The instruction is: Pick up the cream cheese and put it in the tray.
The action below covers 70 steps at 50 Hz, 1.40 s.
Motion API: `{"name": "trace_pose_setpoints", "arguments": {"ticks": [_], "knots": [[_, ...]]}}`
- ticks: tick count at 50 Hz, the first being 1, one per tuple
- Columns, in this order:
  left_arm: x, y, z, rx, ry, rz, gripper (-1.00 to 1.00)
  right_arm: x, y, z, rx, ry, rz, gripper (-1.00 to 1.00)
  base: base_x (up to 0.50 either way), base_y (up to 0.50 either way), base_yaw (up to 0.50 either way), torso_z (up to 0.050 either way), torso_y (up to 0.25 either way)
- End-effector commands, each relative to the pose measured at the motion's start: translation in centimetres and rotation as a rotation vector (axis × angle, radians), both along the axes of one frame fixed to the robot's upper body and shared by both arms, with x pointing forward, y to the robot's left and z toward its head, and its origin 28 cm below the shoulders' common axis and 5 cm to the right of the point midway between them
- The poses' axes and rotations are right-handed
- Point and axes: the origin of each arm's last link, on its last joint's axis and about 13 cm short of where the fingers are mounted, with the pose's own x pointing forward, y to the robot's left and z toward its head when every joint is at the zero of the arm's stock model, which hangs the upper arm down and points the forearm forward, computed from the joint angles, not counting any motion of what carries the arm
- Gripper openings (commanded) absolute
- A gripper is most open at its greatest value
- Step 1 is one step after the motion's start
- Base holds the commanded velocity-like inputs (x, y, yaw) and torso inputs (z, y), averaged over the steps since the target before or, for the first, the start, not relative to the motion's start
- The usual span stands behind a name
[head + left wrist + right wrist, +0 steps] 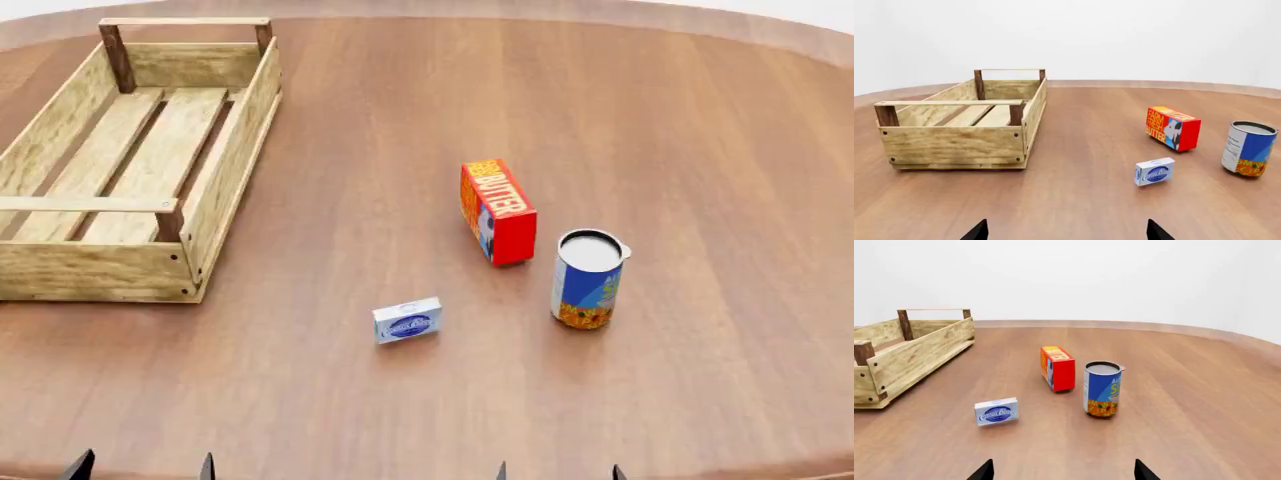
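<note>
The cream cheese (pixel 407 321) is a small pale box with a blue oval logo, standing on its long edge on the table's near middle; it also shows in the left wrist view (pixel 1154 171) and the right wrist view (pixel 996 412). The tray (pixel 214 190) is a long light-wood crate at the far left, empty, also seen in the left wrist view (pixel 954 145) and the right wrist view (pixel 914 357). My left gripper (pixel 142 467) and right gripper (pixel 558 471) sit at the near edge, both open and empty, well short of the box. Only fingertips (pixel 977 231) (pixel 984 471) show.
A red-orange butter box (pixel 498 211) stands behind and to the right of the cream cheese. A blue-and-orange can (pixel 587 279) stands to the right of it. The round wooden table (pixel 694 130) curves away at the back and right.
</note>
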Motion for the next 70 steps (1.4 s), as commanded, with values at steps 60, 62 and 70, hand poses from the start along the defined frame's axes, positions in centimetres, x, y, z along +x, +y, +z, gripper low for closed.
{"name": "trace_pose_setpoints", "arguments": {"ticks": [60, 62, 70], "knots": [[-4.0, 0.5, 2.9, -0.121, -0.664, 0.024, 1.00, -3.9, 0.4, 2.9, -0.062, -0.586, -0.123, 1.00, 0.00, 0.00, 0.00, 0.000, 0.000], [-4.0, 0.5, 2.8, -0.116, -0.669, 0.026, 1.00, -3.9, 0.4, 2.9, -0.059, -0.594, -0.128, 1.00, 0.00, 0.00, 0.00, 0.000, 0.000], [-4.3, 0.6, 2.9, -0.125, -0.708, 0.040, 1.00, -4.1, 0.3, 3.0, -0.051, -0.624, -0.136, 1.00, 0.01, 0.00, 0.00, 0.000, 0.000]]}}
